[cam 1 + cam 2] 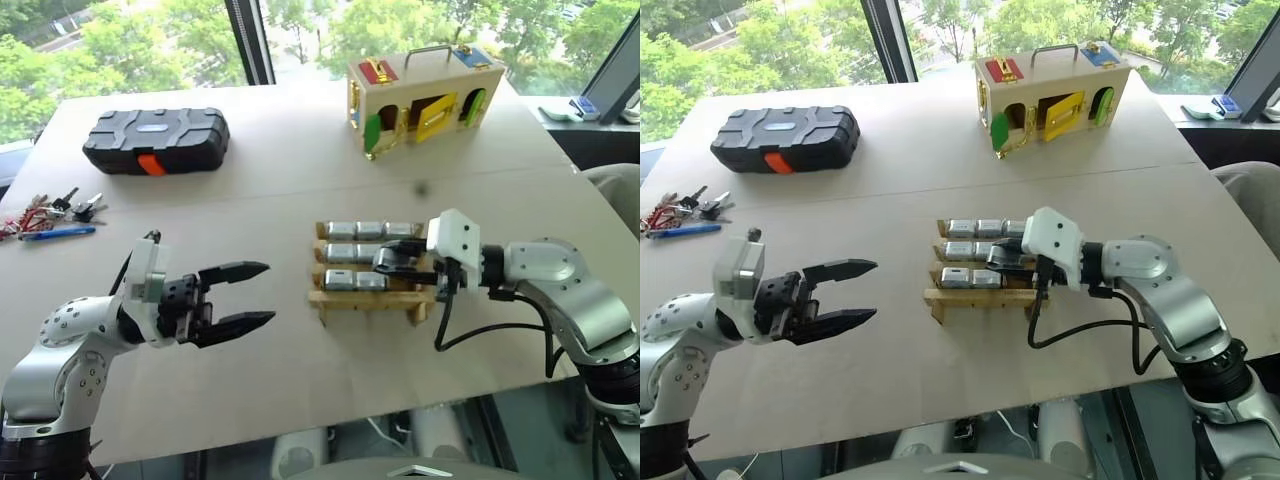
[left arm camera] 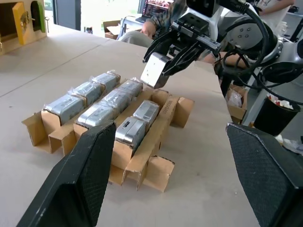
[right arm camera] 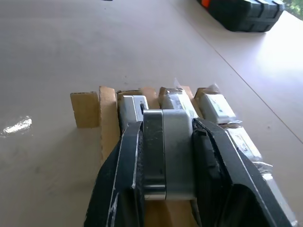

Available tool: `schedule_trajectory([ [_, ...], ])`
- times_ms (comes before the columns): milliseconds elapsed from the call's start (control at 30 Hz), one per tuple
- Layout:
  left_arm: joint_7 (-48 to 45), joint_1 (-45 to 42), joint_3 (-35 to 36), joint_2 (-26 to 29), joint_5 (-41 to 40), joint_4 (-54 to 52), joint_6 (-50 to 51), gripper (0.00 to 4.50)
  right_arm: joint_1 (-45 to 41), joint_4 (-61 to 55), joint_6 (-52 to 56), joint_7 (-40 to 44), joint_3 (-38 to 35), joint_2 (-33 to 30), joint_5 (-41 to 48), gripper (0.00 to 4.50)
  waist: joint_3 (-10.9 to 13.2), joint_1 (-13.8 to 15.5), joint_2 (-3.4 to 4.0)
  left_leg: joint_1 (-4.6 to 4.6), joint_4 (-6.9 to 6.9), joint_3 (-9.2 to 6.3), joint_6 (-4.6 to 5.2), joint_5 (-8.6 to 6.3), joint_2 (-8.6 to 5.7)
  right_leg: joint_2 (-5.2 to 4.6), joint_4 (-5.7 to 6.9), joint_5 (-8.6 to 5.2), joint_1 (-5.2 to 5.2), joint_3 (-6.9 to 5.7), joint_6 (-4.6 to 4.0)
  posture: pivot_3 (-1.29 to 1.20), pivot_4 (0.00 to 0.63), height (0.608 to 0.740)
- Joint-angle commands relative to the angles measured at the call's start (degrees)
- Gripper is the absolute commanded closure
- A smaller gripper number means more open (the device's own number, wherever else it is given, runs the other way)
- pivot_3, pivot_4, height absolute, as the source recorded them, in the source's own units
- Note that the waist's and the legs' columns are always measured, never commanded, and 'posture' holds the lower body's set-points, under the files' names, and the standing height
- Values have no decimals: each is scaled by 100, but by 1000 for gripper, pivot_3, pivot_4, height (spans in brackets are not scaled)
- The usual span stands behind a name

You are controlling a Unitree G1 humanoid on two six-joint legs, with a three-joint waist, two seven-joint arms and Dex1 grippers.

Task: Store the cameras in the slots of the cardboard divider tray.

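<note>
Centrally in your head views, the cardboard divider tray (image 1: 370, 295) sits on the pale, matte bench (image 1: 300, 180): low tan corrugated walls, folded tabs jutting at the corners. Its far and middle rows each hold three cameras (image 1: 369, 229), smooth silver-grey blocks with rounded edges, some under crinkled clear wrap; the near row holds two, and its slot at the right end is empty.

Your right pincer (image 1: 392, 262) reaches in from the right of the frame, level over that end of the tray. Its two black fingers are clamped on another camera (image 2: 155, 71), a plain metallic slab held clear above the cardboard, as the left wrist view shows. The right wrist view has it squeezed edge-on between the textured pads (image 3: 208, 156).

Your left pincer (image 1: 248, 296) hangs at lower left, well apart from the tray, its tapered black fingers spread wide and holding nothing.

At upper left lies a ribbed black plastic case (image 1: 156, 139) with an orange latch; below it, at the left edge, keys (image 1: 70, 207) and a blue pen (image 1: 57, 233). At top centre stands a wooden box (image 1: 424, 98) with coloured doors and a metal handle.
</note>
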Motion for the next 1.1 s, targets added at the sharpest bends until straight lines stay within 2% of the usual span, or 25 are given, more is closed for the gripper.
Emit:
schedule_trajectory([
  [33, -113, 87, 163, 99, -88, -92, -164, 647, 119, -66, -223, 157, -77, -179, -35, 3704, 0, 4, 0, -10, 3, 0, 0, 1, -1, 0, 0, 0, -6, -1, 0, 0, 150, 740],
  [567, -104, 3, 119, 139, -91, 12, -232, 647, 143, 513, -539, 475, -50, -459, -278, 3704, -1, 3, -2, -28, 18, 0, 16, 9, 3, 8, 14, -2, -26, -1, 6, 0, 150, 740],
  [700, -51, 58, 149, 117, -111, -64, -241, 647, 286, 545, -721, 789, -20, -569, -218, 3704, -2, 30, -3, -28, 18, 0, 17, 9, 3, 9, 14, -4, -25, -1, 9, 0, 150, 740],
  [1000, 36, 147, 164, 89, -81, -125, -335, 647, 1, 1164, -922, 1113, 393, -345, -425, 3704, -3, 40, -4, -25, 19, 1, 17, 9, 3, 11, 15, -4, -25, -1, 9, 0, 150, 740],
  [1067, 109, 125, 168, 84, -125, -135, -297, 647, -53, 1318, -943, 1115, 381, -329, -454, 2669, -3, 46, -5, -26, 21, 1, 17, 9, 3, 10, 15, -2, -25, 0, 5, 0, 150, 740],
  [1100, 159, 120, 175, 84, -154, -153, -264, 647, -16, 1293, -1048, 1105, 337, -347, -467, 2291, -4, 52, -6, -26, 20, 1, 17, 9, 3, 11, 15, 0, -24, 0, 3, 0, 150, 740],
])
